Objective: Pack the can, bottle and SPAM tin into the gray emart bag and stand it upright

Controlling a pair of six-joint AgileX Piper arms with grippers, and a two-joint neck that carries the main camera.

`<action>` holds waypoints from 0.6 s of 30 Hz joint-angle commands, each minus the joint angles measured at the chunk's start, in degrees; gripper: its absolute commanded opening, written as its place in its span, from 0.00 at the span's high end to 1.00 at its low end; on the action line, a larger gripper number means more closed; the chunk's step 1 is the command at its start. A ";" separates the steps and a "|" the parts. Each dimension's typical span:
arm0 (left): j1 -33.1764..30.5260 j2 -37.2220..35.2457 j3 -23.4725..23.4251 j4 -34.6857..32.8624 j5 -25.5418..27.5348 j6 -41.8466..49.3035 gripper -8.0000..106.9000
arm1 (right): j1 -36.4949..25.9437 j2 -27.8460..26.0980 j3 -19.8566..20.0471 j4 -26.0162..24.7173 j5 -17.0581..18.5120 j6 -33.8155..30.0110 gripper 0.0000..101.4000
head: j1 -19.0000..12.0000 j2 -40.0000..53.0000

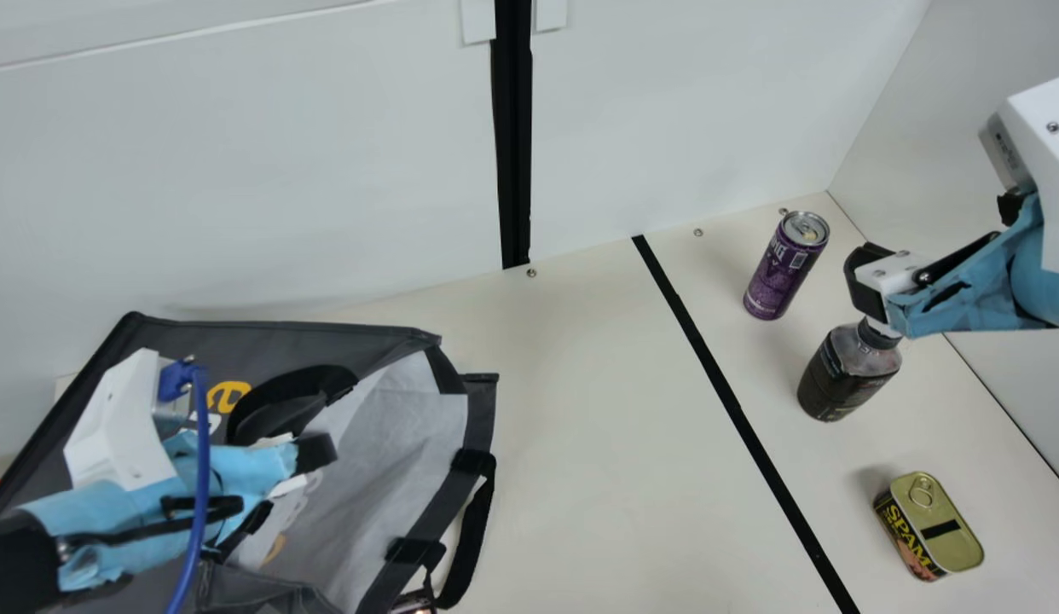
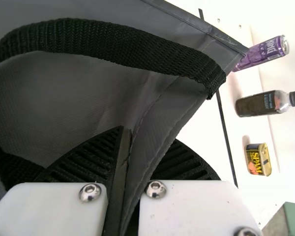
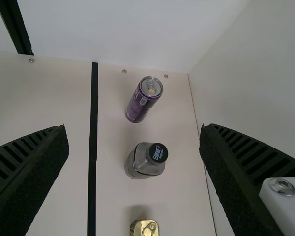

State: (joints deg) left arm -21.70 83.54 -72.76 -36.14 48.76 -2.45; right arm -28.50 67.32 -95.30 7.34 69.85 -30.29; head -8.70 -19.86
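Observation:
The gray bag (image 1: 384,426) lies at the left of the main view, its mouth facing right. My left gripper (image 1: 295,477) is at that mouth; in the left wrist view the left gripper (image 2: 125,177) is shut on the edge of the gray bag (image 2: 157,118). My right gripper (image 1: 870,294) stands over the bottle (image 1: 849,371); seen from its wrist, the right gripper (image 3: 132,152) is open, with the upright bottle (image 3: 146,161) below and between its fingers. The purple can (image 1: 785,266) stands upright behind the bottle. The SPAM tin (image 1: 928,526) rests nearer the front.
A black tape line (image 1: 734,409) crosses the cream table (image 1: 598,426) between bag and goods. White walls (image 1: 666,111) rise behind and at the right. Black strap handles (image 1: 474,537) hang from the bag's mouth.

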 commanded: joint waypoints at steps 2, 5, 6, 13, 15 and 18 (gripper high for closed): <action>1.22 0.21 0.13 -2.09 0.70 1.45 1.00 | 0.00 0.00 0.00 0.00 0.00 0.00 0.06 | -1.30 -0.14; 2.16 0.38 0.18 -3.11 1.07 2.38 1.00 | 0.00 0.00 0.00 0.00 0.00 0.00 0.06 | -1.30 -0.14; 2.45 0.43 0.21 -3.37 1.14 2.67 1.00 | 0.00 0.00 0.00 0.00 0.00 0.00 0.06 | -1.30 -0.14; 3.55 0.77 -0.08 -3.85 1.04 3.15 1.00 | 0.00 0.00 0.00 0.00 0.00 0.00 0.06 | -1.30 -0.14; 3.73 0.85 -0.16 -3.80 0.89 3.09 1.00 | 0.00 0.00 0.00 0.00 0.00 0.00 0.06 | -1.30 -0.14; 3.82 0.77 -0.06 -3.75 0.76 2.93 1.00 | 0.00 0.00 0.00 0.00 0.00 0.00 0.06 | -1.30 -0.14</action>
State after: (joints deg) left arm -17.88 84.31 -72.82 -39.53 49.39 0.31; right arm -28.50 67.32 -95.30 7.34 69.85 -30.29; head -8.70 -19.95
